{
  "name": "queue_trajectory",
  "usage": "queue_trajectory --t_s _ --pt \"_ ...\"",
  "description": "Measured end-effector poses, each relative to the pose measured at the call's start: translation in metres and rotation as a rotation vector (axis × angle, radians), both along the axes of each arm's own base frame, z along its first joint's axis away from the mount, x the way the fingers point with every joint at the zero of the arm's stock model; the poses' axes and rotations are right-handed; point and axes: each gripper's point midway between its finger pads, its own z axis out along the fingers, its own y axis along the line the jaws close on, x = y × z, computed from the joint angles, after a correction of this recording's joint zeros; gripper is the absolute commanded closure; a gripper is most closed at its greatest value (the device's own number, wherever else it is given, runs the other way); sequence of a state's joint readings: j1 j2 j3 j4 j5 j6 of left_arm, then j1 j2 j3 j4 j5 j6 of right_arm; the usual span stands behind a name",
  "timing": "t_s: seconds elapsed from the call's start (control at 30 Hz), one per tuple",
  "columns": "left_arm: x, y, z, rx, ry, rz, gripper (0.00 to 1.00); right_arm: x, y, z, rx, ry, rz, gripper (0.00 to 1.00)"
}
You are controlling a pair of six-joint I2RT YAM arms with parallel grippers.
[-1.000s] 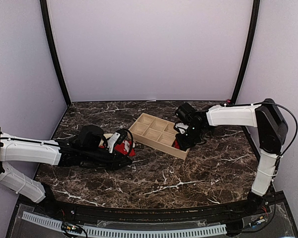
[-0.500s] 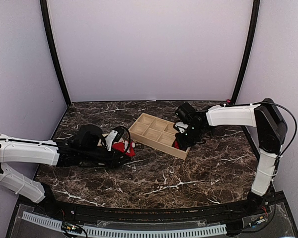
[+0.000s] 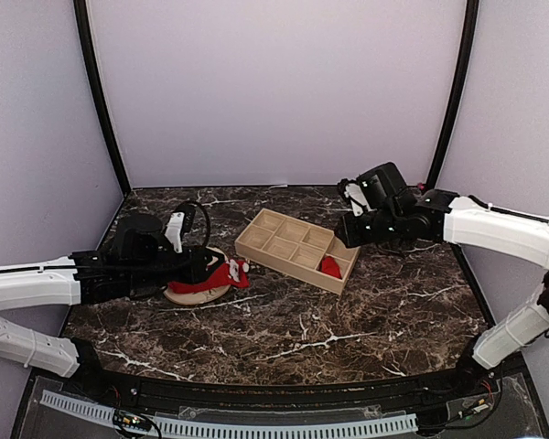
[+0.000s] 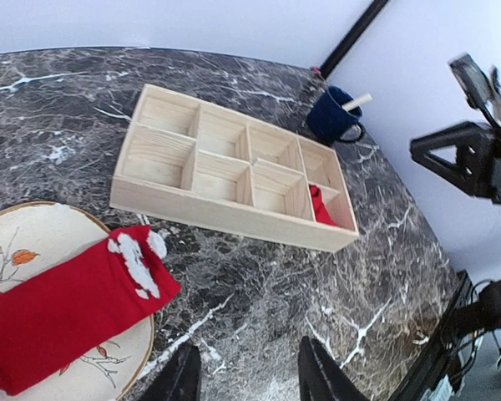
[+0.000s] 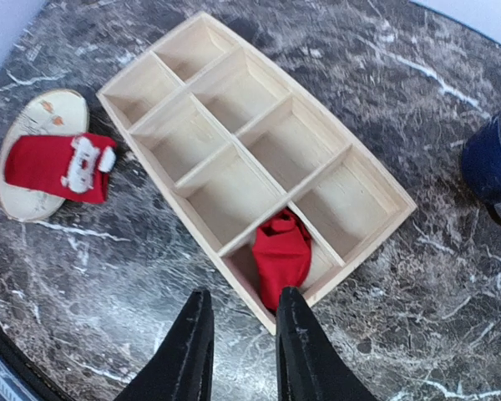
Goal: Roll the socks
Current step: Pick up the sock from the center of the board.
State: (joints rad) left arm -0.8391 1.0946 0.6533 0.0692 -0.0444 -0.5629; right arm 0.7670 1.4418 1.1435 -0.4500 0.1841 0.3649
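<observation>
Both grippers are open and empty; one sock lies on the plate, the other in the tray.
The left gripper hovers well above the marble table near the plate, its fingers parted with nothing between them. A flat red sock with white markings lies across that plate, one end overhanging the rim toward the wooden tray. The right gripper is raised above the tray's right end, fingers apart and holding nothing. A bundled red sock sits in the tray's near right corner compartment. A blue mug stands near that end of the tray.
</observation>
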Motion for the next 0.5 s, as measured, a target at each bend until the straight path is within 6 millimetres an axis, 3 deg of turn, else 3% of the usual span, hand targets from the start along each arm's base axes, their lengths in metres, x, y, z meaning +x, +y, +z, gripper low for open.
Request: queue_trajectory --t_s 0.13,0.23,0.33,0.5 --pt "0.012 0.021 0.013 -0.031 -0.021 0.145 0.52 -0.006 0.004 0.039 0.144 -0.098 -0.034 0.74" --pt "0.025 0.037 0.009 -0.018 -0.021 0.252 0.53 0.000 0.009 0.059 0.235 -0.143 -0.080 0.73" --pt "0.037 0.051 -0.014 0.038 0.022 0.346 0.56 0.006 0.013 0.064 0.278 -0.153 -0.117 0.72" --pt "0.052 0.079 -0.071 0.166 0.151 0.481 0.60 0.025 0.031 0.086 0.355 -0.165 -0.180 0.71"
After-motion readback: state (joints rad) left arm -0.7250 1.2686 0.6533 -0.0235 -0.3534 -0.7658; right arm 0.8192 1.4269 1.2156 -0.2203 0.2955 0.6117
